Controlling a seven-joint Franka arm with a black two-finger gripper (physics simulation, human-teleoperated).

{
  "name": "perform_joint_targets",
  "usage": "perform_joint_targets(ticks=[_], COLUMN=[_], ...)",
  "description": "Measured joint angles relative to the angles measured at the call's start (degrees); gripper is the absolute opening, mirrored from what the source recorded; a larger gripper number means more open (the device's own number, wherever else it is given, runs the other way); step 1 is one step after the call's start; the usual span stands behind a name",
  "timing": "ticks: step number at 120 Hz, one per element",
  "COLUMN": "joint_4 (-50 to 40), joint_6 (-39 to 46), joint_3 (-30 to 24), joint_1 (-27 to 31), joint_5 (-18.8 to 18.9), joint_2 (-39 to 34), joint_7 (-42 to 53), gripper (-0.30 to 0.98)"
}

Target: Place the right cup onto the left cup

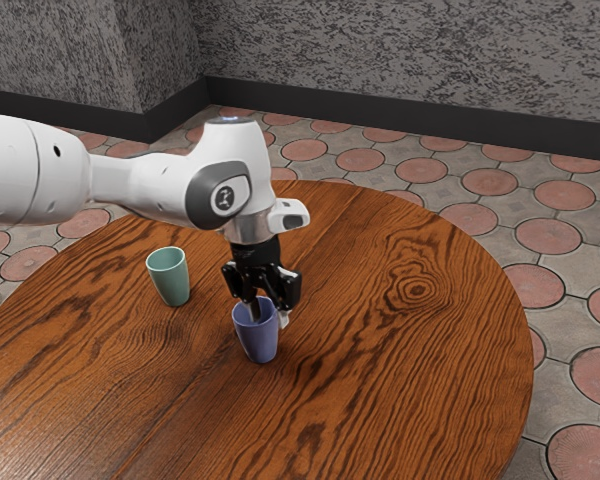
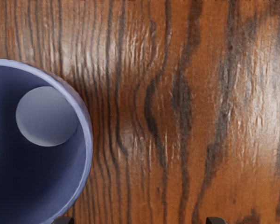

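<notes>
My gripper (image 1: 269, 316) points down at the blue-purple cup (image 1: 261, 341), its two fingers spread apart. One finger reaches into the cup's mouth and the other hangs outside its wall, toward the exterior view's right. In the wrist view, the tips of the gripper (image 2: 140, 221) show far apart, one by the rim of the blue-purple cup (image 2: 87, 135) and one over bare wood. A teal cup (image 1: 170, 278) stands upright and apart from the gripper, toward the exterior view's left.
Both cups stand on a round wooden table (image 1: 420, 380) with dark grain. Its curved edge runs around the exterior view's right, with a floor of round reddish tiles (image 1: 550, 236) beyond. A grey wall (image 1: 400, 60) rises behind.
</notes>
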Motion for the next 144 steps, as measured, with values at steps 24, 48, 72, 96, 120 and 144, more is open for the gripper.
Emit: perform_joint_targets(ticks=[24, 48, 72, 96, 120, 144], joint_4=[2.13, 4.42, 4.55, 4.55, 4.47, 4.46], joint_6=[0.52, 0.98, 1.96, 2.31, 2.44, 2.13], joint_3=[0.32, 1.11, 1.10, 1.10, 1.10, 1.17], joint_1=[-0.05, 0.24, 0.77, 0.87, 1.18, 1.31], joint_5=[0.60, 0.84, 0.46, 0.05, -0.54, -0.48], joint_2=[2.00, 5.10, 6.94, 7.11, 7.28, 6.84], joint_7=[-0.20, 0.01, 0.35, 0.56, 0.70, 0.63], gripper=[0.33, 0.33, 0.30, 0.17, 0.00, -0.07])
